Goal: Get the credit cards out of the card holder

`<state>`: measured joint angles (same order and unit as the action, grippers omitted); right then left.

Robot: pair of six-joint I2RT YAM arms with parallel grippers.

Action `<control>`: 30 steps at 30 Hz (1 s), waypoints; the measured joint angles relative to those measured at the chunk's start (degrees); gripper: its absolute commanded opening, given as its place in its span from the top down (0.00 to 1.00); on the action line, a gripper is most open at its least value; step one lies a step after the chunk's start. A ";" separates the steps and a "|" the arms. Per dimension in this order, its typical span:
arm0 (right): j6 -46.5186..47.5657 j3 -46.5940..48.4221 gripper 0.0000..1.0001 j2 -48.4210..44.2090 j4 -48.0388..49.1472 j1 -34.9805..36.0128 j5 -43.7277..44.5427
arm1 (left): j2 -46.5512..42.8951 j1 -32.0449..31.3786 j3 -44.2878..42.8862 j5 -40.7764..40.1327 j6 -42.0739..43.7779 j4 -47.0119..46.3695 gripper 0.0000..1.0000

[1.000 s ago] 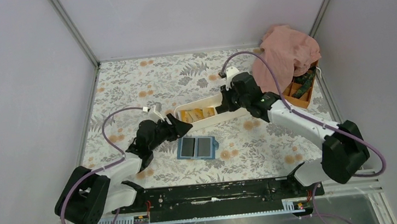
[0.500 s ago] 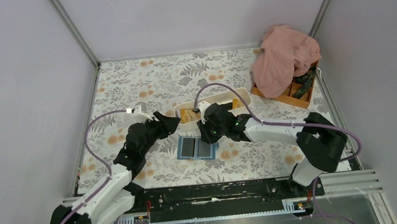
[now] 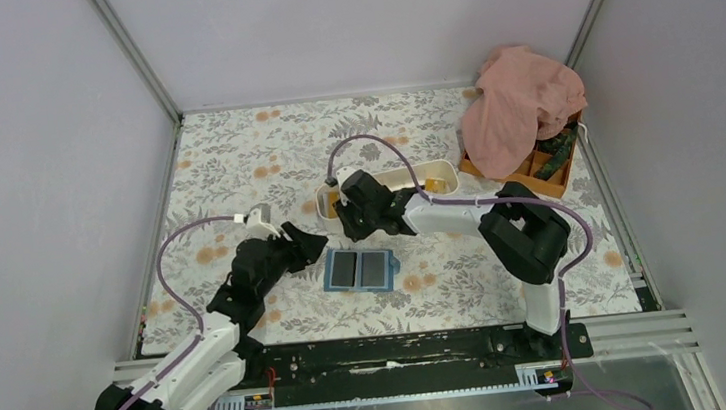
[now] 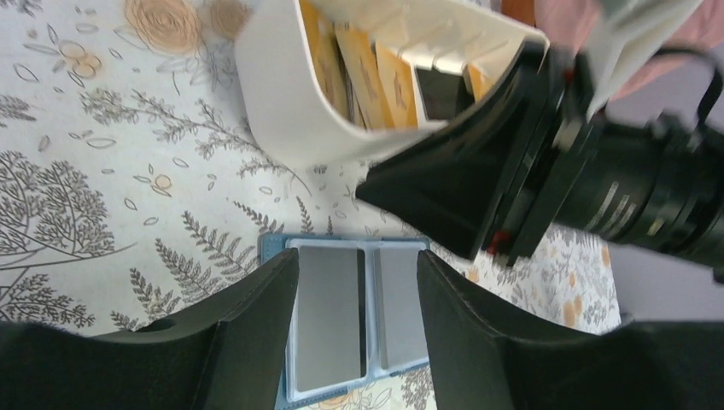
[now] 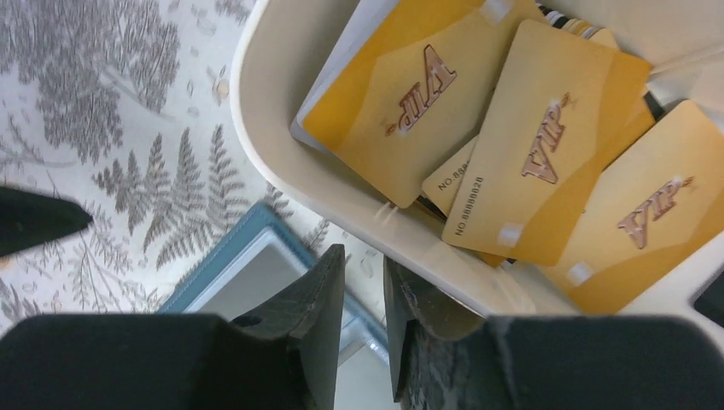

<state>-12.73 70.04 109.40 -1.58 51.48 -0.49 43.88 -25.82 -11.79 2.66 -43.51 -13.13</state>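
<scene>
step: cards (image 5: 512, 171) sit piled in the white tray (image 3: 441, 169), mostly orange-yellow; a dark one (image 4: 440, 90) shows among them. the holder (image 3: 360, 269) lies open and flat on the table (image 3: 234, 157), just near-side of the tray and touching neither gripper. the right gripper (image 5: 363, 295) hangs over the tray's left end, fingers a narrow gap apart with nothing between them. the left gripper (image 4: 354, 290) hovers off the holder's left edge, fingers spread wide and empty, with the holder showing below the gap. we read this as the drop-off end of a card run, most of the job done.

next move, our guess: if a card is left, the right arm comes back over the holder, gets a fingertip under a card edge at a pocket mouth and slides it out, while the left pins the case. thin flat cards, so a low, shallow approach.

hard to tell: both pockets look plain grey, so we can't say if any card is inside. the right wrist view cuts the holder to one corner. a pink cloth (image 3: 520, 104) covers most of the orange box (image 3: 549, 175).
</scene>
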 measured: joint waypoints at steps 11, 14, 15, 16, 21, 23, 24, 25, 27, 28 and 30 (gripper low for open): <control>-0.44 -2.58 0.68 -1.68 3.13 -5.01 1.05 | -1.46 -0.09 7.63 2.64 -2.10 -1.73 0.37; -2.03 -10.97 0.68 -7.74 5.84 -5.01 -0.68 | -2.23 -0.76 11.45 2.95 -3.78 -2.21 0.37; -2.75 -13.99 0.68 -10.36 6.67 -4.98 -1.51 | -2.23 -1.05 11.50 2.93 -4.17 -1.64 0.37; -3.43 -16.65 0.68 -13.00 7.32 -4.98 -2.25 | -2.25 -1.31 11.47 2.93 -4.37 -2.03 0.37; -6.47 -26.45 0.66 -23.43 12.48 -4.48 -5.42 | -2.62 -3.43 11.45 2.89 -5.42 -5.51 0.37; -7.43 -28.85 0.66 -25.27 13.97 -3.69 -6.23 | -1.73 -5.33 11.45 2.38 -5.95 -7.65 0.38; -7.98 -29.83 0.66 -25.75 14.58 -3.30 -6.60 | -0.74 -6.64 11.45 1.88 -6.14 -8.76 0.38; -8.59 -30.99 0.66 -26.18 15.43 -2.91 -6.86 | 0.46 -8.26 11.45 1.22 -6.49 -10.08 0.38; -9.92 -33.46 0.66 -27.23 16.74 -2.38 -7.91 | 3.82 -11.47 11.45 -0.07 -7.06 -12.94 0.38; -10.58 -34.84 0.66 -27.96 17.38 -2.27 -8.37 | 5.35 -12.59 11.45 -0.57 -7.32 -13.97 0.38; -11.47 -36.83 0.66 -29.64 17.75 -2.19 -8.74 | 8.72 -14.86 11.45 -1.92 -8.00 -16.24 0.38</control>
<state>-24.21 33.21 79.77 16.16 49.30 -9.23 52.60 -40.69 -0.34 0.73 -51.51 -29.36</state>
